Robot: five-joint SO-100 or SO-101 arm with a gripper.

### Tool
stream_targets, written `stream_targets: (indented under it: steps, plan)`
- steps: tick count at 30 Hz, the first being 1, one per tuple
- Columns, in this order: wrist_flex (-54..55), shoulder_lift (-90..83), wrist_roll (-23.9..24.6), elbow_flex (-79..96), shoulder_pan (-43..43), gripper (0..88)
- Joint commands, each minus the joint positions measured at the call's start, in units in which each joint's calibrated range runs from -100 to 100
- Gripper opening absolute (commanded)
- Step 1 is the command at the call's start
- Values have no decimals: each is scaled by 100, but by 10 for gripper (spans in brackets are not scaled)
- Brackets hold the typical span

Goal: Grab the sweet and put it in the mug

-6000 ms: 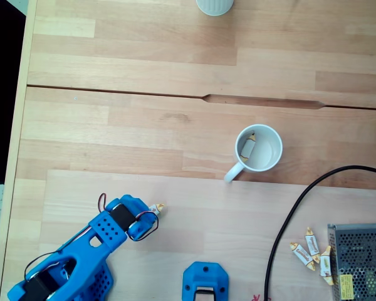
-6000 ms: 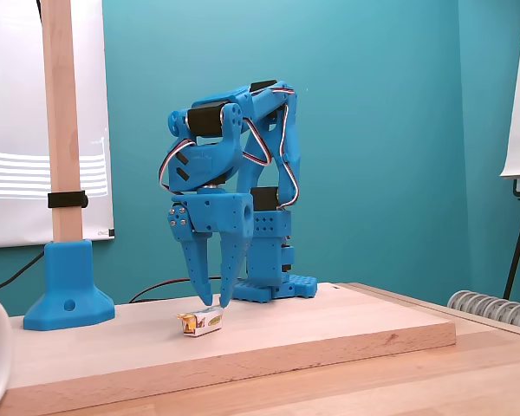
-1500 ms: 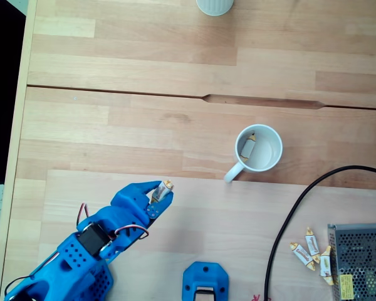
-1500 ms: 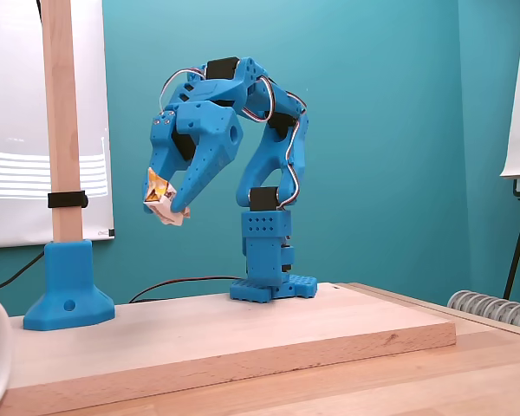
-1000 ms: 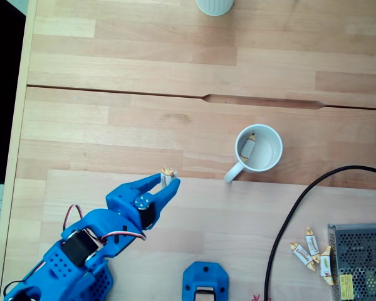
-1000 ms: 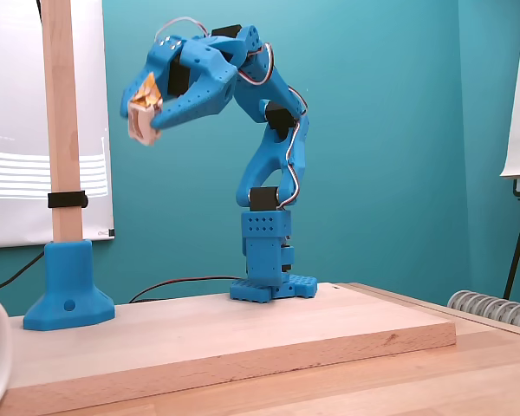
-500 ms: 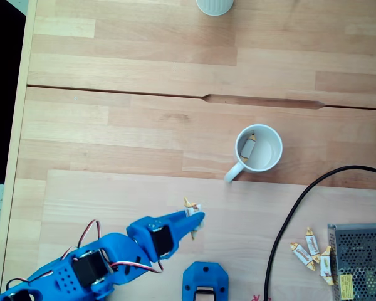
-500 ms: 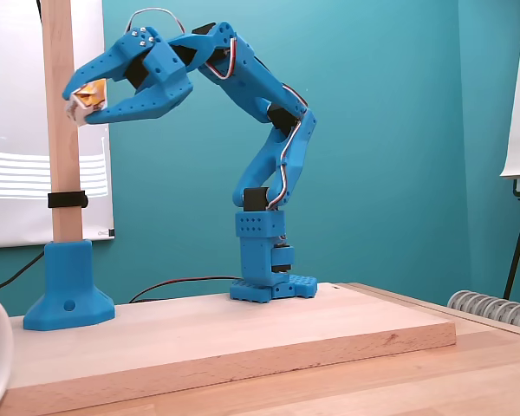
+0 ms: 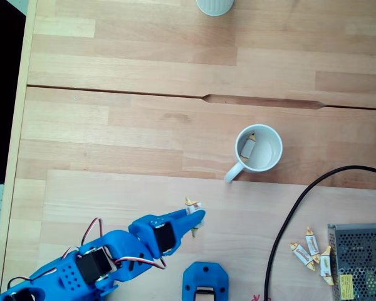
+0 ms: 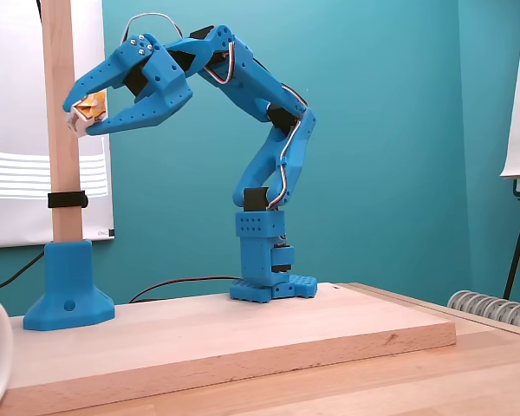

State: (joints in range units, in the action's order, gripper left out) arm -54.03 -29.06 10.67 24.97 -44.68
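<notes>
Jaws of the gripper (image 10: 80, 120) pinch the sweet (image 10: 88, 110), raised high above the worktop (image 10: 243, 334). From above, the sweet (image 9: 192, 207) seems well short of the mug (image 9: 259, 149), whose handle alone shows at a fixed view's edge.

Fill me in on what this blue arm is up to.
The blue arm's gripper is shut on a sweet and holds it high above the wooden board. The white mug stands further out on the table and already holds one sweet. Three more sweets lie beside a metal box.
</notes>
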Motion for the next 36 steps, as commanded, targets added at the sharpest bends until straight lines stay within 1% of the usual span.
stream_targets:
  steps: [1, 5, 12, 15, 25, 36]
  plan:
    - [32, 316, -10, -873, -63, 45]
    - [-9, 789, 20, -1328, -63, 45]
    - [96, 1082, -10, -1453, -92, 45]
    - [96, 1409, -10, -1551, -245, 45]
    - [96, 2872, -5, -2755, -332, 45]
    - [96, 3087, -15, -3103, -332, 45]
